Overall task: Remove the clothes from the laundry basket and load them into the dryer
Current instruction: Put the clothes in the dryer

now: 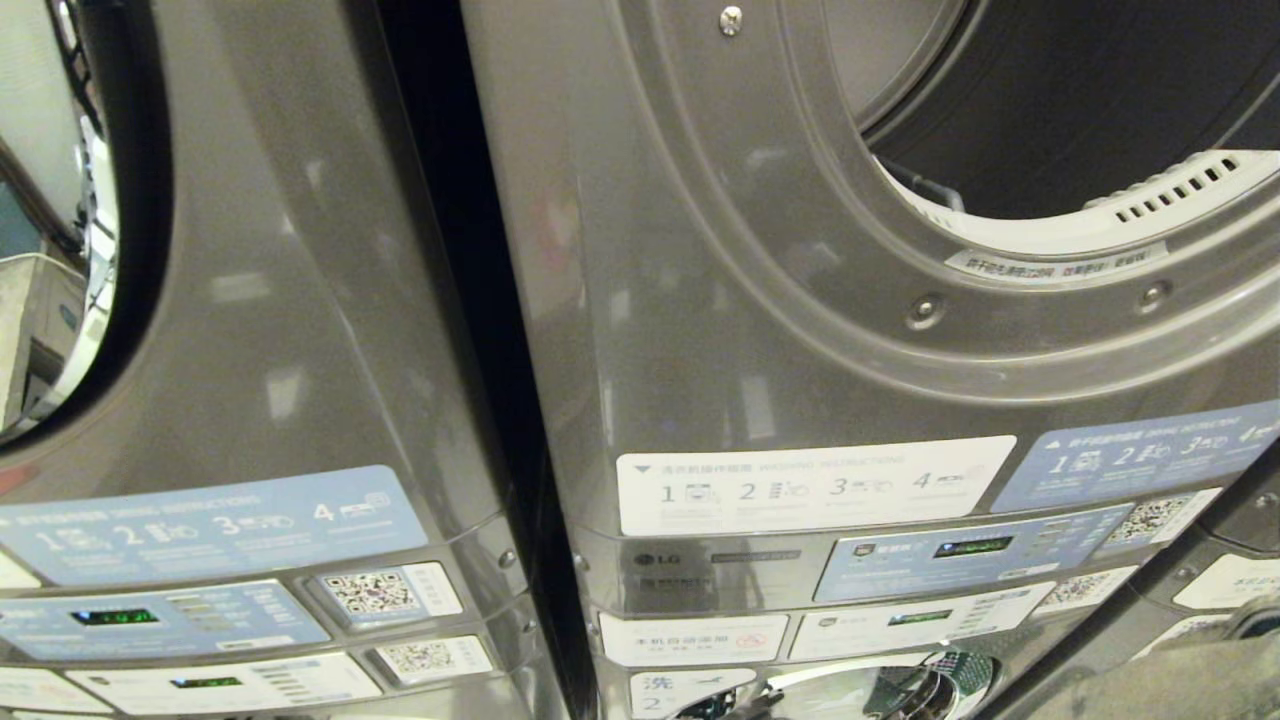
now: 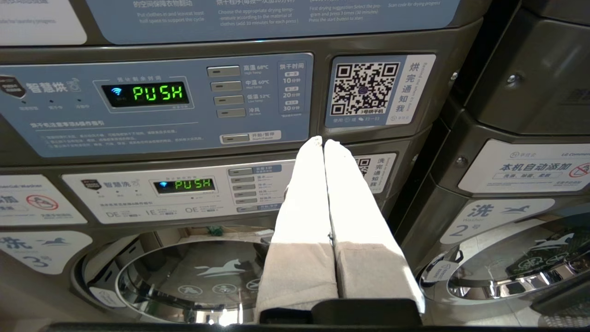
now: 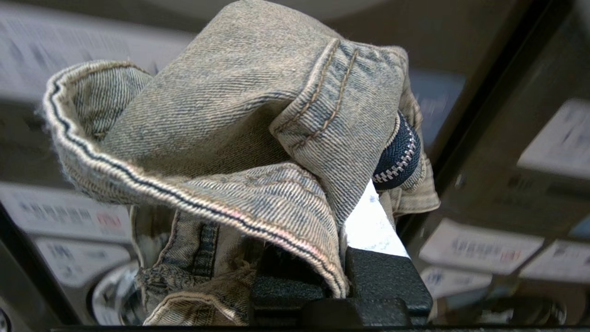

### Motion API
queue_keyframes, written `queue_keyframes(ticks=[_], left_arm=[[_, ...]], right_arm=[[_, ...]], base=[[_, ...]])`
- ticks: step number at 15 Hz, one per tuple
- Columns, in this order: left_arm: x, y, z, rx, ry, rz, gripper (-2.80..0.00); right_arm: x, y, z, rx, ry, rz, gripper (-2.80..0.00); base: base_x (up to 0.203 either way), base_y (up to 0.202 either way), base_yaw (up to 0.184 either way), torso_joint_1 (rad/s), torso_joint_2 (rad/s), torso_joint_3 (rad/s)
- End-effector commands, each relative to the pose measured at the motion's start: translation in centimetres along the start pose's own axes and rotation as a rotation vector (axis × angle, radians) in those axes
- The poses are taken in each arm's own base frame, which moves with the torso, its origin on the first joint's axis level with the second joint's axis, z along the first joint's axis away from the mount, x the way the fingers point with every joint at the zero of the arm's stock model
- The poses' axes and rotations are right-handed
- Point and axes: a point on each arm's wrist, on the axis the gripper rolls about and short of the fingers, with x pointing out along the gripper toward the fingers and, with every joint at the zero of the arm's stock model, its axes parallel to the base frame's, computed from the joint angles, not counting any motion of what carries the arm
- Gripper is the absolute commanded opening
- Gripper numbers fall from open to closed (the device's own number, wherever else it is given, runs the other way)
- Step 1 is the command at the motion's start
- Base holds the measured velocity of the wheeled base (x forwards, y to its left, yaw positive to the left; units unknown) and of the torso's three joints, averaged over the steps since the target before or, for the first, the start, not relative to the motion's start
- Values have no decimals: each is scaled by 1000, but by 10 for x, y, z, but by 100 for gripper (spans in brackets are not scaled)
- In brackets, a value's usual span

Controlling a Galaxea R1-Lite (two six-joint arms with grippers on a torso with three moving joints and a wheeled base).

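Observation:
A piece of the clothes, a faded grey-blue denim garment (image 3: pixel 239 115) with a dark zipper (image 3: pixel 398 154), is bunched over my right gripper (image 3: pixel 342 184). That gripper is shut on it, and one white finger (image 3: pixel 373 223) shows beside the fabric. The dryer's round opening (image 1: pixel 1060 110) is open at the upper right of the head view, with its dark drum empty as far as I see. My left gripper (image 2: pixel 323 140) is shut with nothing in it and points at the control panels. The laundry basket is out of view.
Two stacked grey machines stand side by side with a dark gap (image 1: pixel 470 300) between them. Control panels (image 2: pixel 152 94) read PUSH. Shut chrome washer doors (image 2: pixel 198 276) sit below. The left machine's door (image 1: pixel 60 230) is at the head view's left edge.

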Motion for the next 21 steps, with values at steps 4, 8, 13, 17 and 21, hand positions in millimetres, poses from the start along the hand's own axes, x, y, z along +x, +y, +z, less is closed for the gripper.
queue_keyframes(ticks=[4, 8, 13, 17, 21], left_arm=[[0, 0, 0, 0, 0, 0, -280], [0, 0, 0, -1, -1, 0, -280], [0, 0, 0, -1, 0, 1, -280], [0, 0, 0, -1, 0, 3, -280], [0, 0, 0, -3, 0, 3, -280]], right_arm=[[73, -30, 161, -2, -36, 33, -280], [167, -44, 223, -6, -33, 85, -280], [266, -38, 256, 11, -83, 172, -280], [330, 3, 257, 54, -120, 284, -280], [341, 16, 274, -64, -342, 101, -280]], base=[[0, 0, 0, 0, 0, 0], [0, 0, 0, 0, 0, 0], [0, 0, 0, 0, 0, 0], [0, 0, 0, 0, 0, 0], [0, 0, 0, 0, 0, 0]])
